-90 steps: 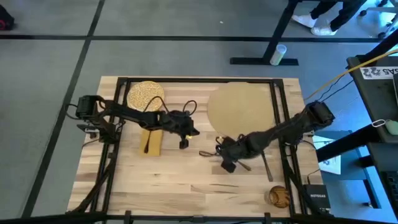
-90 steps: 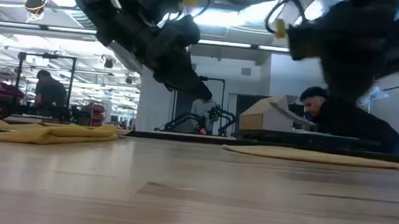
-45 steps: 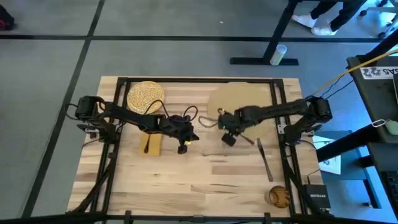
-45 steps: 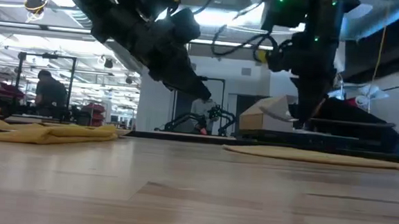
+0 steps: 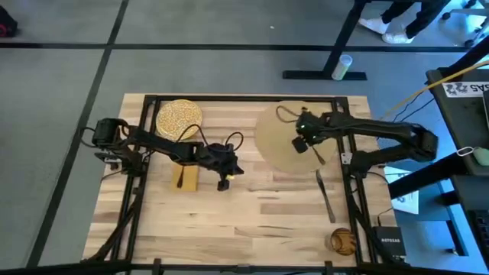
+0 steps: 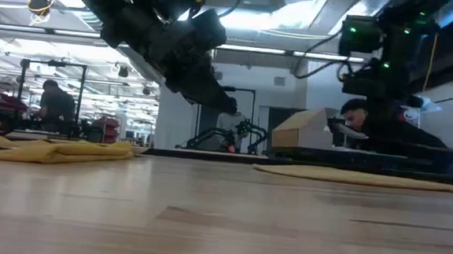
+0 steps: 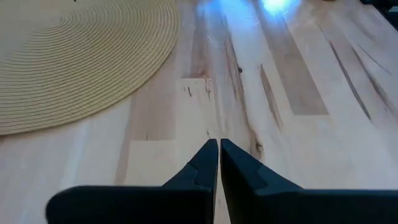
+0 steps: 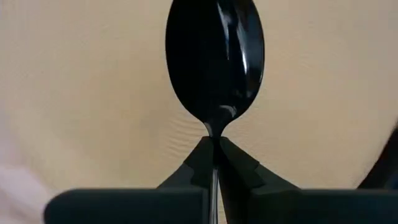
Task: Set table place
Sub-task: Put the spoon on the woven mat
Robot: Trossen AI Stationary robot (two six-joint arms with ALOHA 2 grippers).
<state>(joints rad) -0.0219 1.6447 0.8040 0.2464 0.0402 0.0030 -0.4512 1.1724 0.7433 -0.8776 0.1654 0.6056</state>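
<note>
The right gripper [image 5: 303,142] pinches a dark spoon [image 8: 214,62] over the tan mat [image 5: 279,134] — upper right of the bench [image 5: 252,221]; the left gripper [image 5: 224,179], closed and empty, hovers mid-frame.

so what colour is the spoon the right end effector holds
Glossy black oval-bowled spoon, pinched by the right end effector; clearest in the right wrist view.
</note>
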